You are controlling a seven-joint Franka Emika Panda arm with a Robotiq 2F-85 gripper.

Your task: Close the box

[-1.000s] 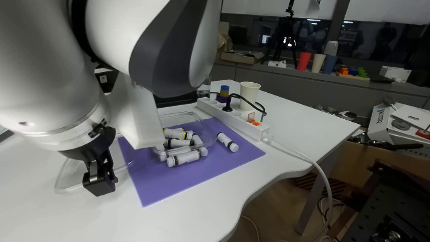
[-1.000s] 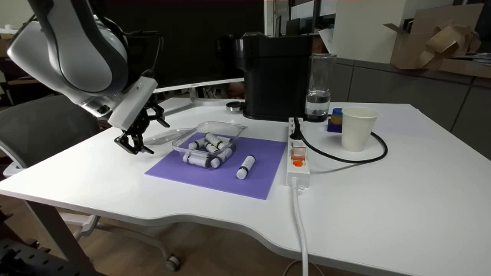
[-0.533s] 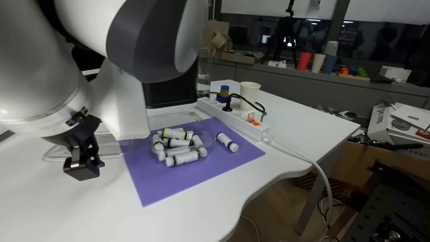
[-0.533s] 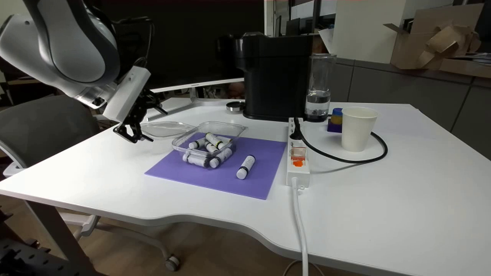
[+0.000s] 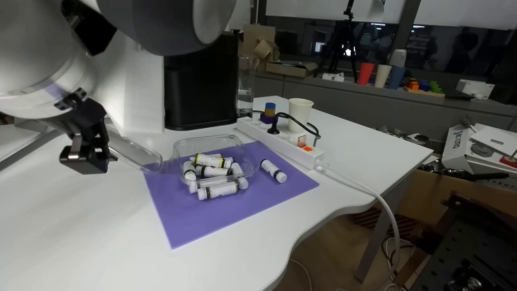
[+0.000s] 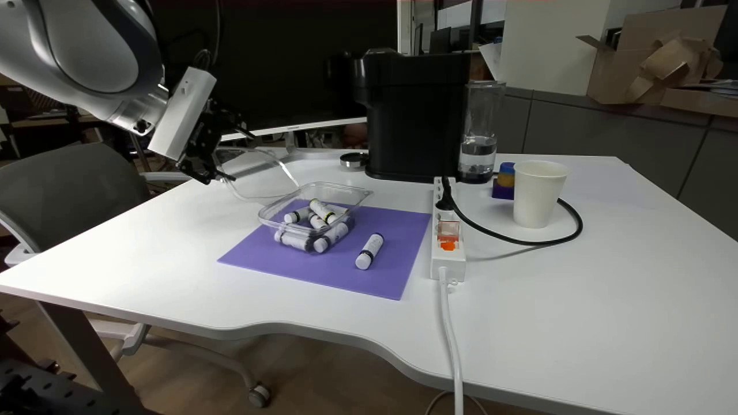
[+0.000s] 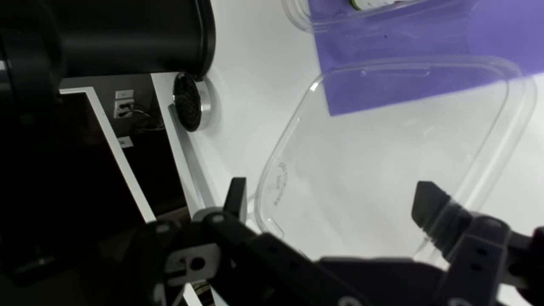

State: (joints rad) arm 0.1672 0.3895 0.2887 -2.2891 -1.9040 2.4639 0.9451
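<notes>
The box is a clear plastic clamshell standing open. Its base (image 5: 251,166) (image 6: 360,202) sits on the purple mat with several white tubes (image 5: 210,161) (image 6: 323,211) in it. Its lid (image 5: 135,153) (image 6: 253,180) is tilted up off the table on the side towards the arm. The lid (image 7: 382,161) fills the middle of the wrist view. My gripper (image 5: 97,157) (image 6: 239,155) is at the lid's outer end. In the wrist view my gripper (image 7: 333,191) has its fingers wide apart, and the right finger shows partly through the lid's rim. The exact contact is hard to see.
The purple mat (image 5: 202,226) also bears a loose tube (image 5: 274,170) beside the base. A white power strip (image 5: 278,141), a paper cup (image 6: 536,196), a glass of water (image 6: 478,153) and a black appliance (image 6: 415,121) stand beyond. A round tin (image 7: 191,102) and a monitor (image 6: 277,69) are behind.
My gripper has risen and moved away from the front of the table. The lid has swung up from lying nearly flat to a clear tilt. The base and tubes have hardly moved.
</notes>
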